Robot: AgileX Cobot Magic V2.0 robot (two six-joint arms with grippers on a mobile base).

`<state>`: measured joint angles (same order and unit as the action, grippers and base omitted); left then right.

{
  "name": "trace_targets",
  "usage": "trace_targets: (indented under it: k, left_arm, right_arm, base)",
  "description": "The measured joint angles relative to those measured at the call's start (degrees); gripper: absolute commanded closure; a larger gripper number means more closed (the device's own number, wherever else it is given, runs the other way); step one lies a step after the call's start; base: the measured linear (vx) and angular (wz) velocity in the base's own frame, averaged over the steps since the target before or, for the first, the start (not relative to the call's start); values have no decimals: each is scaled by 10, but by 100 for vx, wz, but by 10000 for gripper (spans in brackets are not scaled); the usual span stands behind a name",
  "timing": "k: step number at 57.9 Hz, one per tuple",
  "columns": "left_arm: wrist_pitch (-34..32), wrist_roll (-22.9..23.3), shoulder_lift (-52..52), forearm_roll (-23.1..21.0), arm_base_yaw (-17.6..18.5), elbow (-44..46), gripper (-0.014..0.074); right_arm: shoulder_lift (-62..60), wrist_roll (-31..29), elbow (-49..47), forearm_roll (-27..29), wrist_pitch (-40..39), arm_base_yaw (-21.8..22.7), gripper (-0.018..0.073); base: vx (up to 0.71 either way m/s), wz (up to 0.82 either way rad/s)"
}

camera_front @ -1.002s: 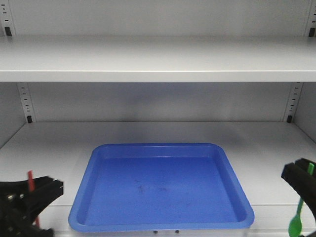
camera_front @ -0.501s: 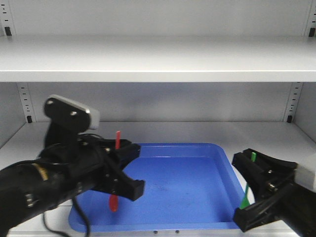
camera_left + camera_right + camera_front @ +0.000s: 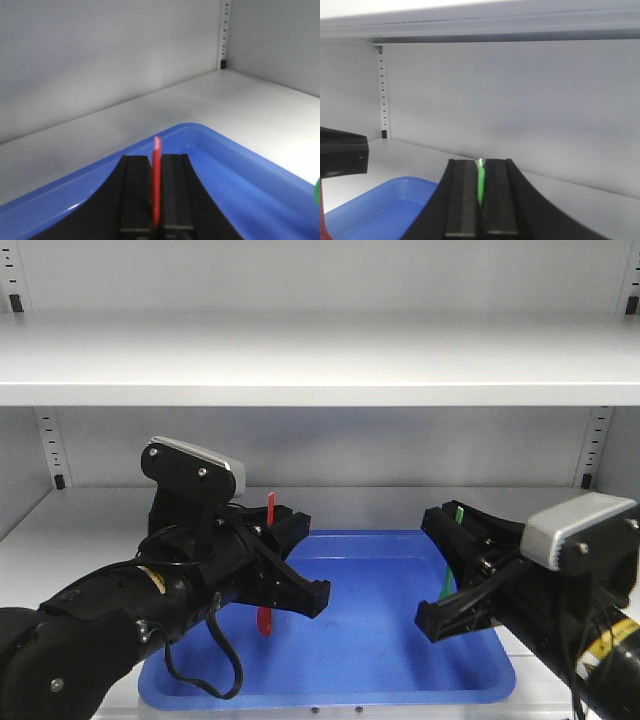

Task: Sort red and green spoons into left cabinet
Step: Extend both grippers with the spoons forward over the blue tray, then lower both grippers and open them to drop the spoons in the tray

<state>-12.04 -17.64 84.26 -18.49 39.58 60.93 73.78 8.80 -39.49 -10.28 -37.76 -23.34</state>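
The cabinet is grey metal; its lower shelf (image 3: 90, 530) carries a shallow blue tray (image 3: 370, 665). My left gripper (image 3: 272, 552) is shut on the red spoon (image 3: 265, 620), held upright over the tray's left half, bowl down. In the left wrist view the red spoon (image 3: 156, 185) is pinched between the black jaws (image 3: 156, 167), above the tray rim (image 3: 240, 165). My right gripper (image 3: 452, 552) is shut on the green spoon (image 3: 443, 588), upright over the tray's right half. In the right wrist view the green spoon (image 3: 480, 182) sits between the jaws (image 3: 480, 172).
An upper shelf (image 3: 320, 365) spans the cabinet above both arms. Slotted rails (image 3: 52, 445) run up the back corners. The grey back wall (image 3: 520, 110) stands behind the tray. The left gripper's body (image 3: 342, 152) shows at the left of the right wrist view.
Both arms have moved inward from the lower corners into the cabinet, over the tray. Each still holds its spoon.
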Motion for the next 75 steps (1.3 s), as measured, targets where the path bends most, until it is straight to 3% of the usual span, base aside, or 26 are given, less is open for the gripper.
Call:
trace_targets:
  k: [10, 19, 25, 37, 45, 54, 67, 75]
  left_arm:
    - [-27, 0, 16, -1, 0, 2, 568]
    - [-34, 0, 34, 10, 0, 2, 498]
    - [-44, 0, 41, 22, 0, 2, 417]
    - [-74, 0, 45, 25, 0, 2, 174]
    - [-86, 0, 45, 25, 0, 2, 52]
    - [-88, -10, 45, 25, 0, 2, 34]
    - [-91, -47, 32, 13, 0, 2, 43]
    - [-73, -49, 3, -24, 0, 2, 176]
  right_arm:
    - [39, 0, -22, 0, 4, 0, 545]
    - [67, -13, -25, -1, -13, 0, 449]
    - [78, -23, -25, -2, -20, 0, 311]
    - [80, -26, -26, -1, -43, 0, -10]
    - [80, -26, -26, 11, -45, 0, -126]
    - [80, -26, -26, 25, -46, 0, -118]
    - [68, -29, -26, 28, -46, 0, -31]
    - [34, -30, -26, 28, -13, 0, 121]
  base:
    - [0, 0]
    - [0, 0]
    - [0, 0]
    - [0, 0]
    - [0, 0]
    - [0, 0]
    - [0, 0]
    - [0, 0]
